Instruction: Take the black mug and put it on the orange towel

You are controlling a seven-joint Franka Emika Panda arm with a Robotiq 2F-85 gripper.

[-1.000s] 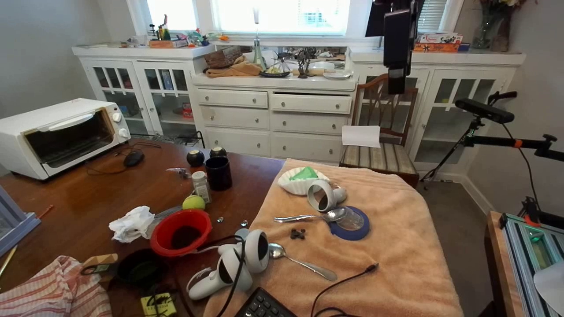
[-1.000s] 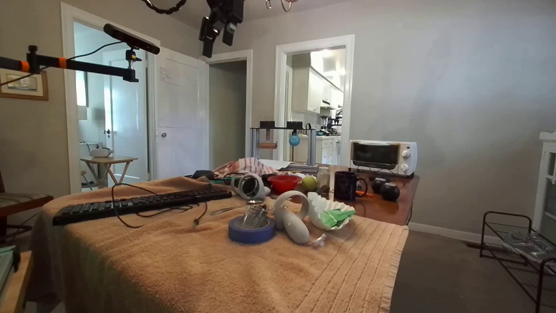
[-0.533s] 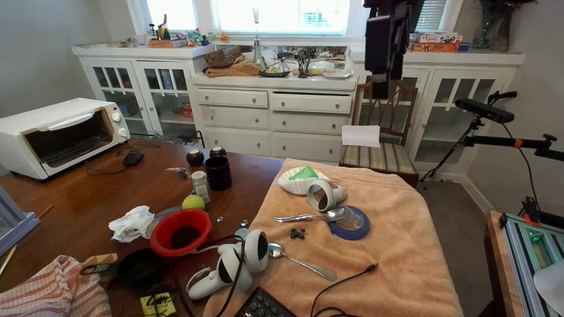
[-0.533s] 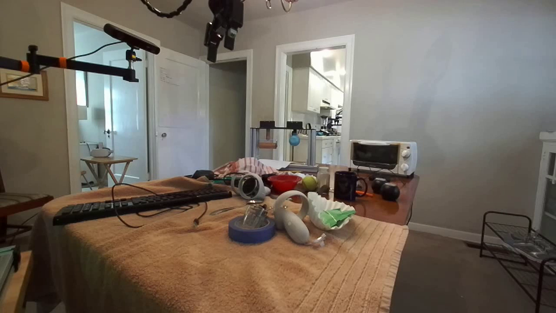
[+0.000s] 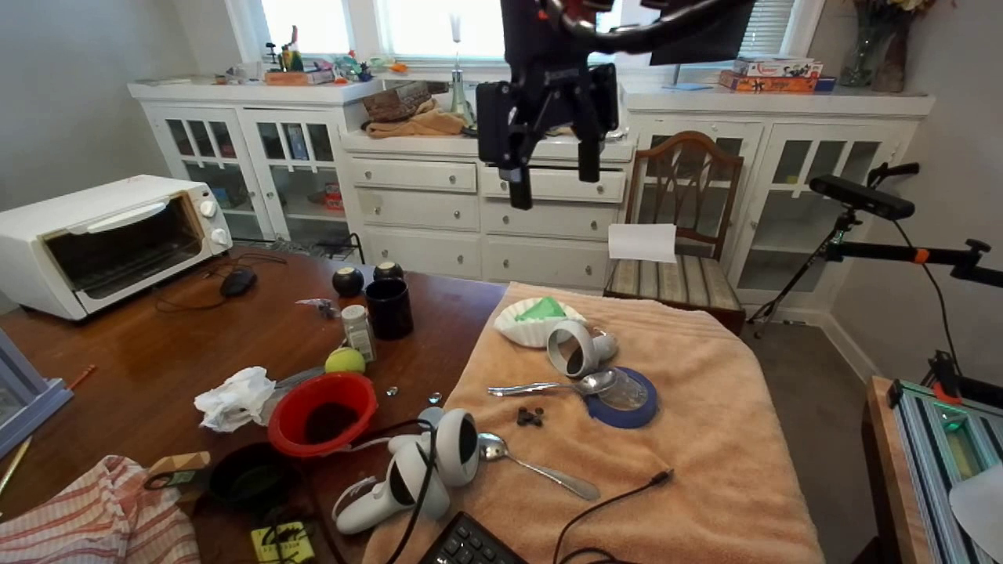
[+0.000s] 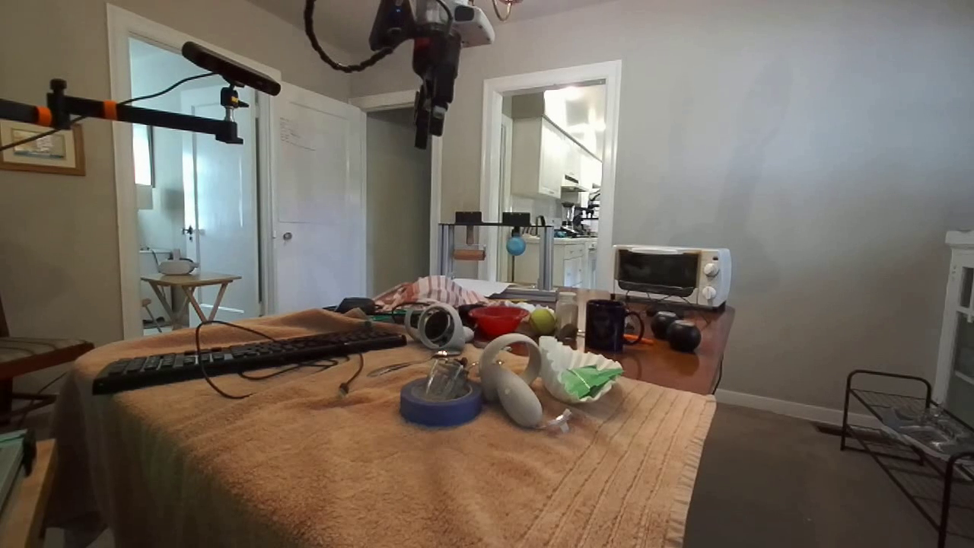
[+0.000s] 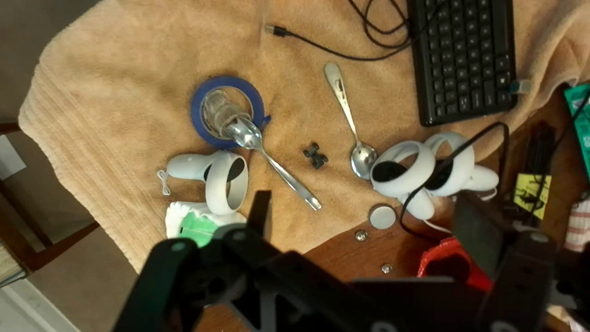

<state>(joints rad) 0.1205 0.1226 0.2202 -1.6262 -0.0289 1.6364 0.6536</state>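
Note:
The black mug [image 5: 389, 312] stands upright on the brown table, beside the white-capped bottle and the two black balls. It also shows in an exterior view [image 6: 603, 327], handle to the right. The mug does not show in the wrist view. The orange towel [image 5: 705, 446] covers the table's other part and shows in an exterior view [image 6: 327, 472] and the wrist view [image 7: 133, 92]. My gripper [image 5: 555, 180] is open and empty, high above the table, apart from mug and towel. It shows edge-on in an exterior view [image 6: 428, 135]; its spread fingers show in the wrist view [image 7: 368, 214].
On the towel lie a blue tape roll [image 5: 636, 411], spoons, a white controller [image 5: 572, 348], a coffee filter [image 5: 529, 329] and a keyboard [image 6: 251, 358]. The bottle [image 5: 358, 333], tennis ball [image 5: 345, 360] and red bowl [image 5: 356, 407] stand near the mug. A toaster oven [image 5: 117, 243] stands behind.
My gripper has moved left in an exterior view, and right and down in an exterior view. It has turned, so both spread fingers show. The mug and towel have not moved.

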